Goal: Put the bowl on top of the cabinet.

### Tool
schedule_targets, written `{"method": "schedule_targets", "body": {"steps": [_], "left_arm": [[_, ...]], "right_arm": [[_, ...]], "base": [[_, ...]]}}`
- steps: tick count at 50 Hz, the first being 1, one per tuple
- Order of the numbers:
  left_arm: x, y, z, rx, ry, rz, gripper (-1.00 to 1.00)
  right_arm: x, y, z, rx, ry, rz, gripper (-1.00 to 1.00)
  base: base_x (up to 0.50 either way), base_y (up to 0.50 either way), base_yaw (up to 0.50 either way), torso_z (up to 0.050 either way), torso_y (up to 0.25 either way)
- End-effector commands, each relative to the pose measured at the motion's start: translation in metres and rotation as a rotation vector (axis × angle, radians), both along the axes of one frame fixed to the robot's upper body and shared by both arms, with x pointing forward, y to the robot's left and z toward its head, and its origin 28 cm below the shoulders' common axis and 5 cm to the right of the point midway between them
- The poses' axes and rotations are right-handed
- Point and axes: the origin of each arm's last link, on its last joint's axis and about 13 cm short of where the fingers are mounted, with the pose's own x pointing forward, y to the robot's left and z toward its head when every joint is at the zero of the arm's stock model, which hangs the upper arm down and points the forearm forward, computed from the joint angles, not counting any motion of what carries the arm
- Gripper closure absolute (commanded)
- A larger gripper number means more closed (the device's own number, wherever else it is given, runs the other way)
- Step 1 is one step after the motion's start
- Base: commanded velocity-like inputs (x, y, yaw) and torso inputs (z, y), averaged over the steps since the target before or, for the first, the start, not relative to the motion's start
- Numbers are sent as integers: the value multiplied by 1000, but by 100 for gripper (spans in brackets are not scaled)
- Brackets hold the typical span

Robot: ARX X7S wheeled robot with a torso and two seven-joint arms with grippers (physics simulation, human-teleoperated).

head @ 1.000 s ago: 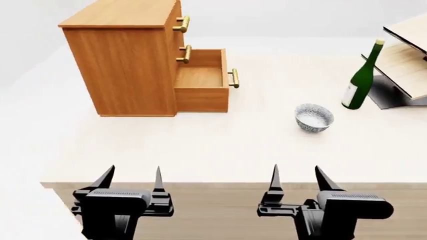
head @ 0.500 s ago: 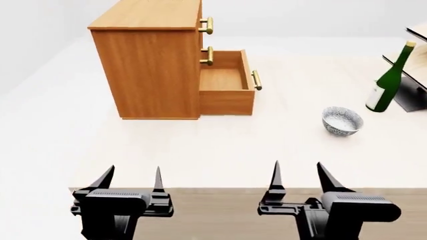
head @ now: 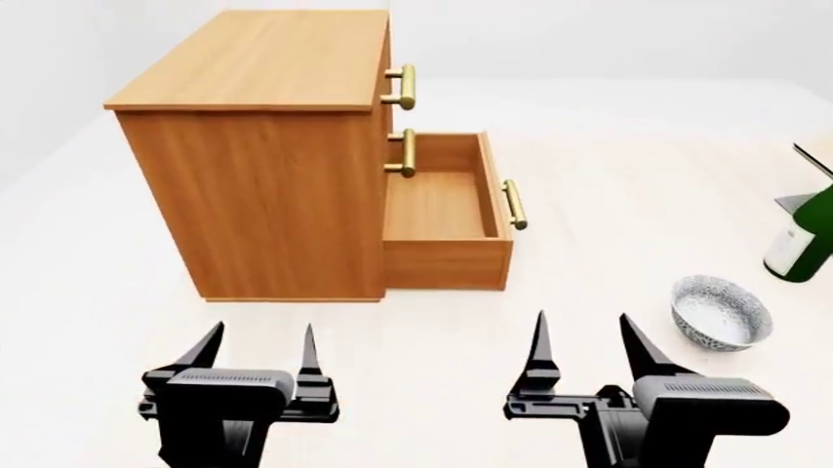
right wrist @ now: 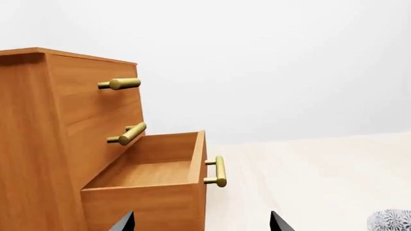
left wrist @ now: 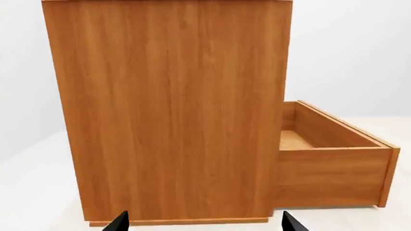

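The patterned bowl (head: 720,311) sits upright on the pale table at the right, and its edge peeks into the right wrist view (right wrist: 391,222). The orange-brown cabinet (head: 267,156) stands at the left with its flat top bare and its bottom drawer (head: 443,222) pulled out. My right gripper (head: 583,344) hangs open near the front edge, left of the bowl and apart from it. My left gripper (head: 257,346) is open too, in front of the cabinet's side panel (left wrist: 167,110). Both hold nothing.
A green bottle (head: 805,239) stands at the far right edge, just behind the bowl. Brass bar handles (head: 401,88) stick out from the cabinet's drawers. The open drawer (right wrist: 151,185) juts toward the table's middle.
The view has moved forward and left: the cabinet now looms larger and nearer, while the bowl and bottle slid toward the right edge. The table's front edge has dropped out of view. Both grippers stay open.
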Motion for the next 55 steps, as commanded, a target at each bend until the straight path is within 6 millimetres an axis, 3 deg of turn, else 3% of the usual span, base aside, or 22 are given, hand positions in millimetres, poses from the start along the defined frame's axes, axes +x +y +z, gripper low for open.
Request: {"method": "schedule_targets", "body": {"steps": [1, 13, 30, 55], "left_arm": [[-1, 0, 1, -1, -4, -1, -100], [-2, 1, 4, -13, -30, -1, -100], [-14, 7, 29, -49, -176, 16, -100], [-16, 8, 32, -53, -198, 16, -100]], "right_arm": [[0, 1, 0, 2, -3, 2, -100], [1, 1, -1, 7, 5, 1, -100], [1, -2, 0, 13, -2, -12, -100], [1, -1, 2, 31, -1, -25, -100]], "base": [[500, 0, 0, 0, 0], [453, 0, 0, 0, 0], [6, 0, 0, 0, 1], [0, 168, 0, 0, 0]]}}
